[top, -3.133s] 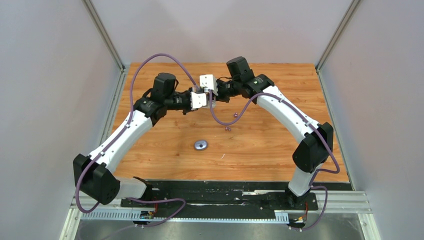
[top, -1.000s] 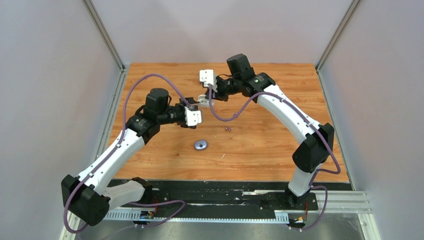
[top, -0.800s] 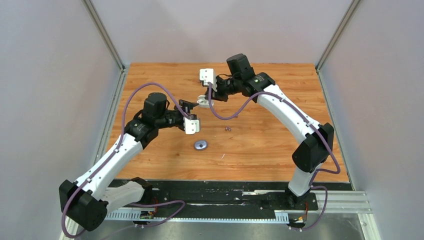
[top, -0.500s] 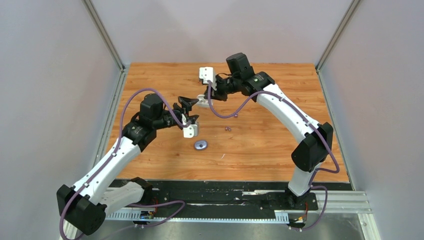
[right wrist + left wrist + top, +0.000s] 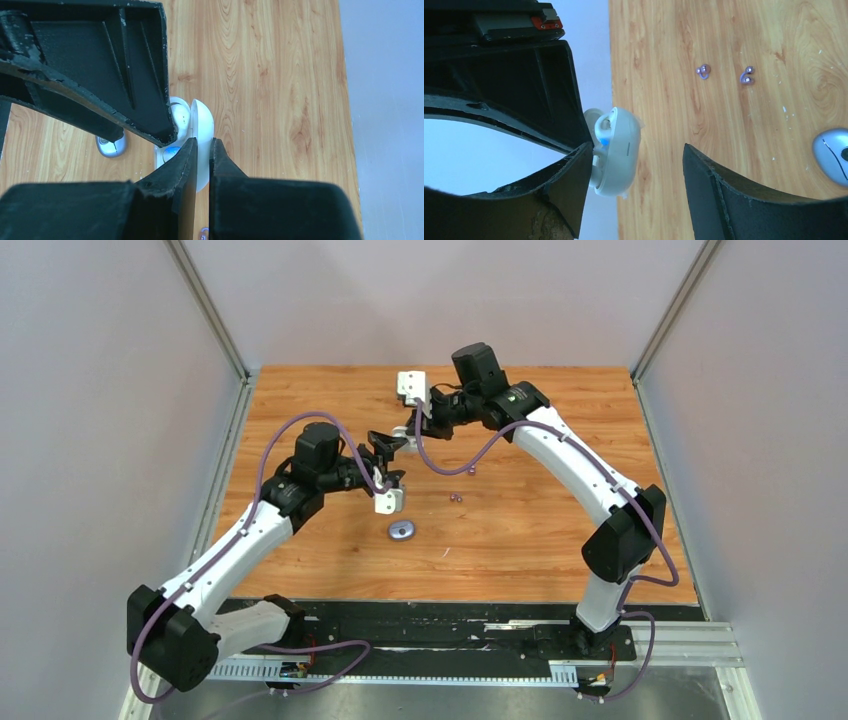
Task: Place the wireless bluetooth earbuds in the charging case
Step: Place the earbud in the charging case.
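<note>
Two pebble-shaped cases on show: one glossy white plastic case (image 5: 620, 150) and one lilac-grey case (image 5: 830, 156). Two tiny dark purple earbuds: first purple earbud (image 5: 703, 71), second purple earbud (image 5: 747, 76). And two white-and-black robot arms: left arm (image 5: 245, 535), right arm (image 5: 575, 460).

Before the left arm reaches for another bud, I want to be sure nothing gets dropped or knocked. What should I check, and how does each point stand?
1. Right fingers grip the white charging case: ok, shut on its raised lid.
2. White case open: ok, the lid is up and the inside shows.
3. Left fingers free: ok, open and holding nothing.
4. Purple earbuds reachable: ok, both lie apart on the wooden table, uncovered.
5. Purple case ready: not ok, it lies on the table and looks shut.
6. White earbuds seated: cannot tell, the wells are mostly hidden.
</note>
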